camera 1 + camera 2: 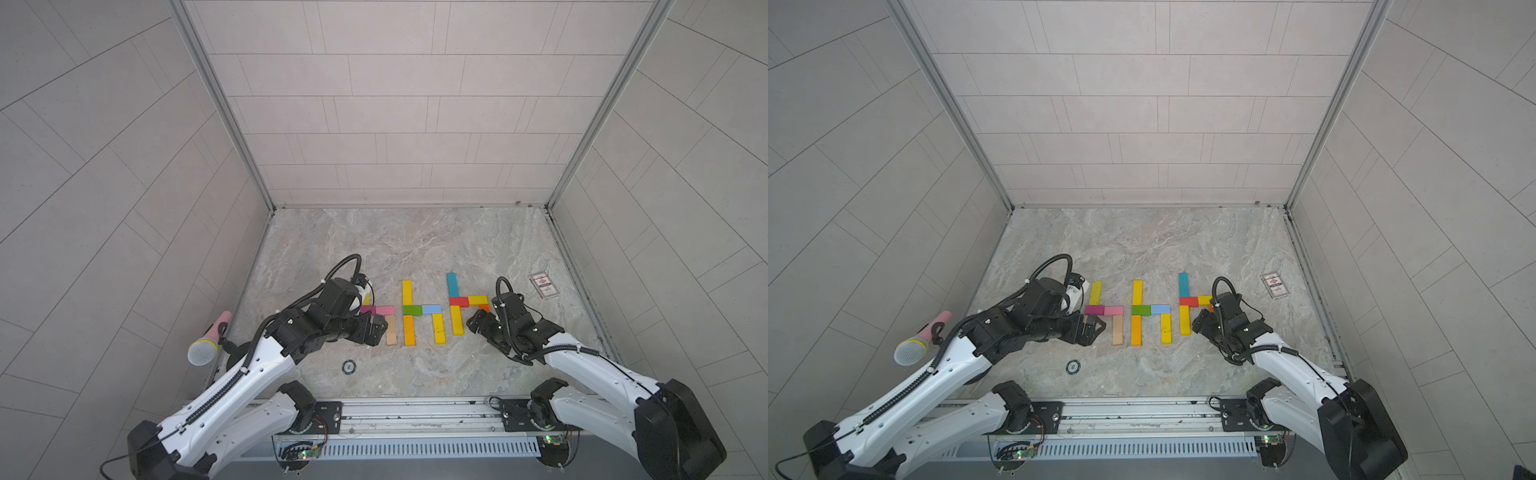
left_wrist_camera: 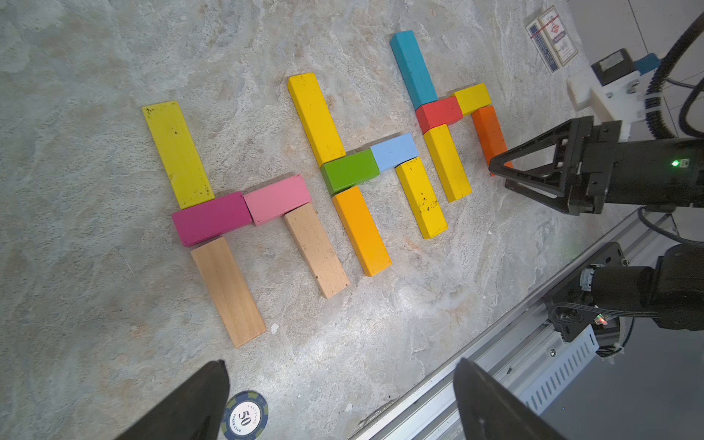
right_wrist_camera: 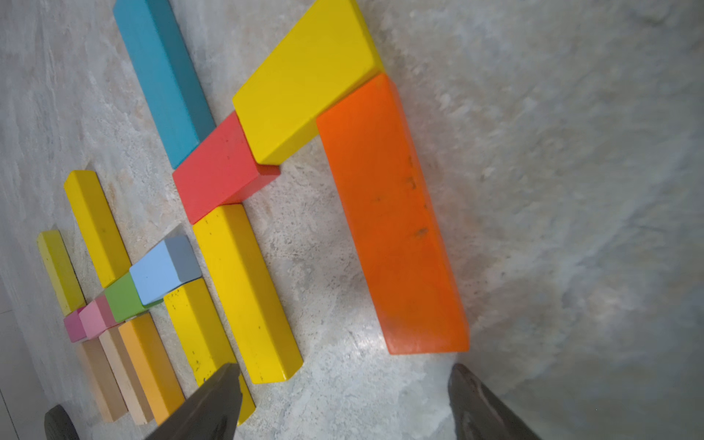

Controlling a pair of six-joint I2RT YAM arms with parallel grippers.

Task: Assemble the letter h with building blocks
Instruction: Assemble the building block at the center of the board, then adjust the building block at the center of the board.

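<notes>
The building blocks lie flat on the marble table as three h shapes. The left shape has a lime bar (image 2: 177, 152), magenta (image 2: 211, 217) and pink (image 2: 276, 198) pieces and two plain wood bars (image 2: 228, 289). The middle one (image 1: 411, 309) is yellow, green, light blue and amber. The right one has a teal bar (image 3: 164, 76), red, yellow and an orange bar (image 3: 392, 213). My left gripper (image 2: 341, 365) hovers open in front of the left shape, with nothing in it. My right gripper (image 3: 344, 367) stands open just short of the orange bar's near end, also empty.
A poker chip (image 2: 245, 415) lies near my left fingers. A small printed card (image 1: 544, 286) sits at the right. A microphone (image 1: 205, 345) leans off the table's left edge. A metal rail (image 1: 415, 411) runs along the front edge.
</notes>
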